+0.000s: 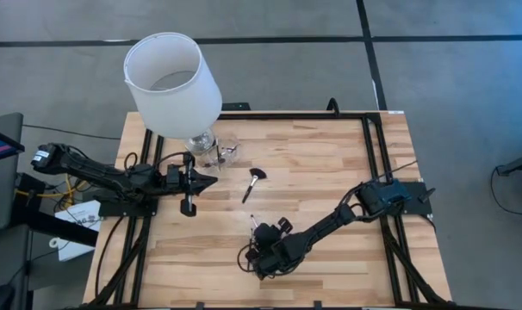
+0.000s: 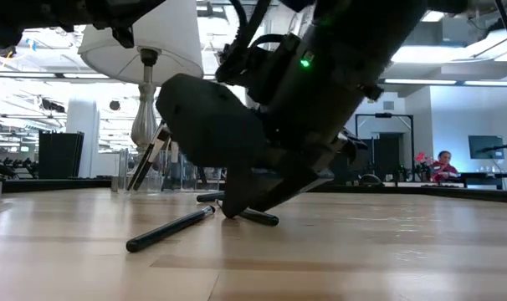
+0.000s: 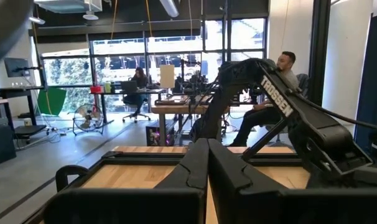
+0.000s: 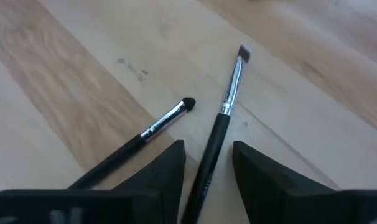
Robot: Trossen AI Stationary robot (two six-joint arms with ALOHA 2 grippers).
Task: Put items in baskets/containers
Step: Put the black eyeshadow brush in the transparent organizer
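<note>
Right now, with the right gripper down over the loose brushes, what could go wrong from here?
The right gripper is open with one brush between its fingers, not yet pinched. A second brush lies right beside one finger, so closing could nudge it or catch both. The thin handle lies flat on the table, so the fingers may scrape wood and slip off it. The clear cup stands close under the lamp, which could crowd the drop. The left gripper waits shut nearby.

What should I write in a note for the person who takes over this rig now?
Right gripper: open, low over the table's near side, its fingers on either side of one brush; a second brush lies beside it.
Left gripper: shut, empty, waiting near the clear cup.
Done: some brushes stand in the cup.
Left: these two and the fan brush mid-table.
</note>
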